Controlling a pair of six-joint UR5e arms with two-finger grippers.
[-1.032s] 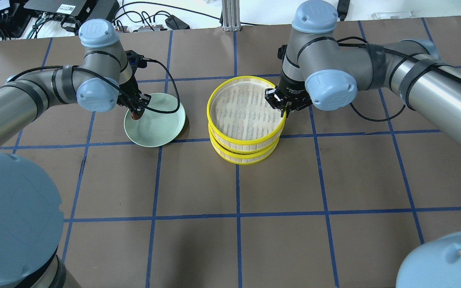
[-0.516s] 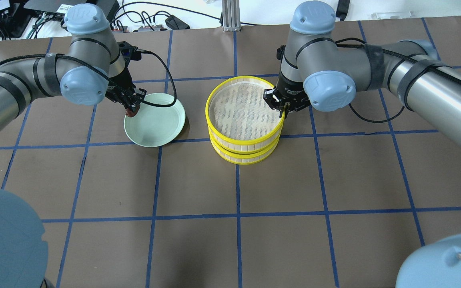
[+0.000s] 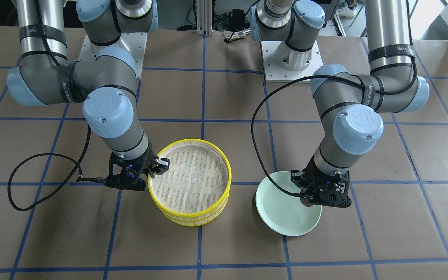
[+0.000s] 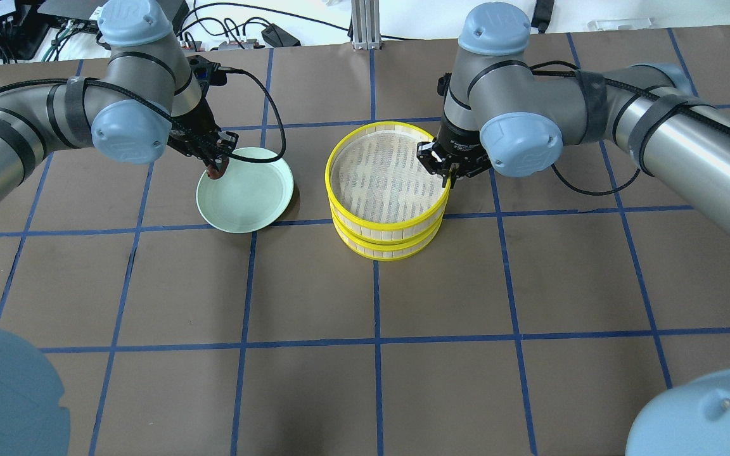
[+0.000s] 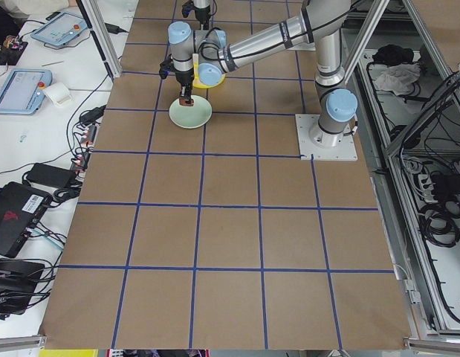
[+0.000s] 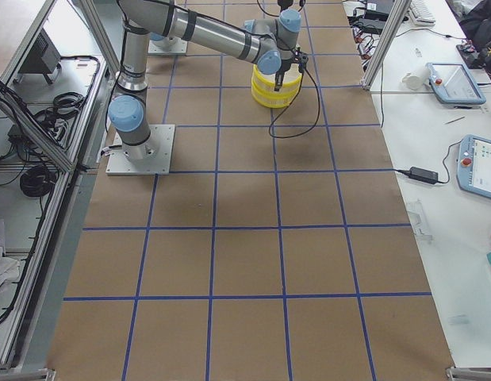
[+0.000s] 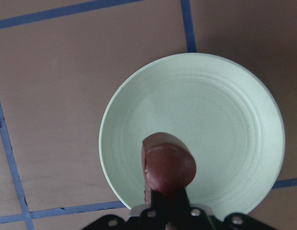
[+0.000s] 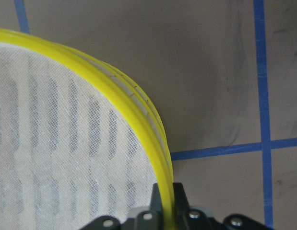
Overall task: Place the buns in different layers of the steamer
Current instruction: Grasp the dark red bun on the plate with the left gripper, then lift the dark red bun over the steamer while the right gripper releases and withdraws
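Observation:
My left gripper (image 4: 216, 166) is shut on the dark reddish-brown bun (image 4: 215, 172) and holds it above the far-left rim of the pale green plate (image 4: 248, 196). The left wrist view shows the bun (image 7: 168, 165) over the plate (image 7: 225, 115). The steamer (image 4: 387, 244) is a stack of yellow-rimmed trays at the table's middle. My right gripper (image 4: 448, 172) is shut on the top tray's yellow rim (image 8: 138, 103) at its right side. The top tray's mesh floor (image 3: 187, 179) is bare. The cream-white bun is not in view.
The plate (image 3: 286, 212) lies left of the steamer with a narrow gap between them. A black cable (image 3: 33, 182) loops on the table beside my right wrist. Brown table paper with blue tape lines surrounds both.
My left arm has lifted the brown bun higher above the plate, with only a little sideways travel. The right gripper and the top tray have shifted only slightly.

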